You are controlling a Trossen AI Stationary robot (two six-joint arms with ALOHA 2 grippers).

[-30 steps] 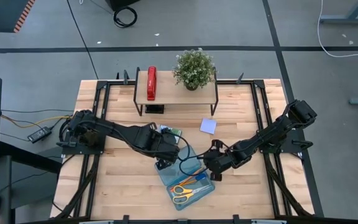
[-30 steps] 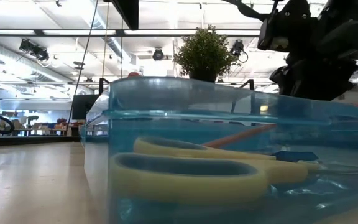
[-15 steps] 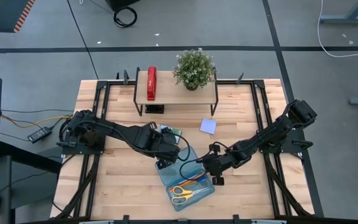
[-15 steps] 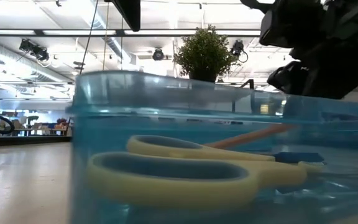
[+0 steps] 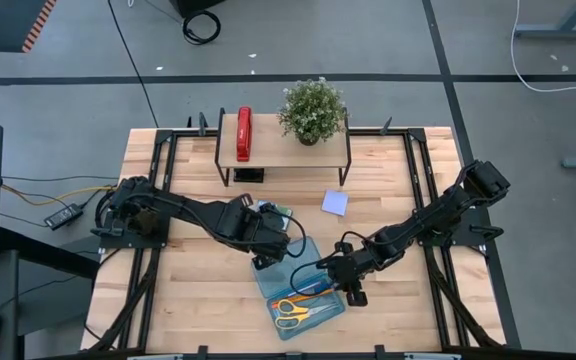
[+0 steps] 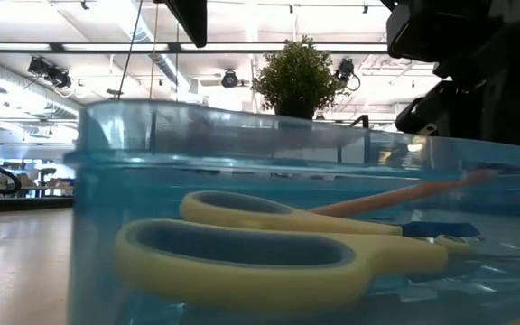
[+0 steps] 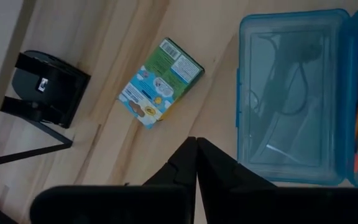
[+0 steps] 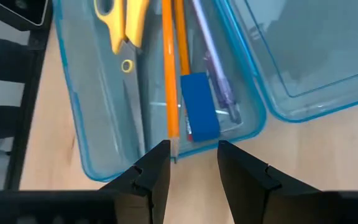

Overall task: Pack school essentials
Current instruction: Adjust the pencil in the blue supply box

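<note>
The open translucent blue case (image 5: 303, 290) lies on the table. Its base holds the yellow-handled scissors (image 8: 122, 18), two orange pencils (image 8: 169, 74), a purple pen (image 8: 213, 62) and a blue eraser (image 8: 199, 106). One pencil's tip (image 8: 174, 153) rests on the rim of the base's short end wall. My right gripper (image 8: 194, 158) stands open at that end wall, slanting down, one finger on either side of the tip. My left gripper (image 7: 196, 149) hangs shut above the table beside the case's lid (image 7: 291, 118). The printed packet (image 7: 160, 82) and lavender pad (image 5: 335, 203) lie flat on the table. My right gripper's fingers (image 8: 157, 163) stand close against the case's end wall (image 8: 229, 140), around the pencil tip. Whether they touch the wall or the pencil, I cannot tell. My left gripper touches nothing.
A low wooden shelf (image 5: 286, 150) at the table's far side bears a red stapler (image 5: 244, 133) and a potted plant (image 5: 312, 108). A black block (image 7: 45, 87) stands by the shelf's leg. Bare wood lies at the near left and far right.
My right gripper has swung toward the table's near edge along the case's end, turning its wrist, its fingers just as far apart. The case has slid a little toward the near left. The pencil's end now lies on the rim.
</note>
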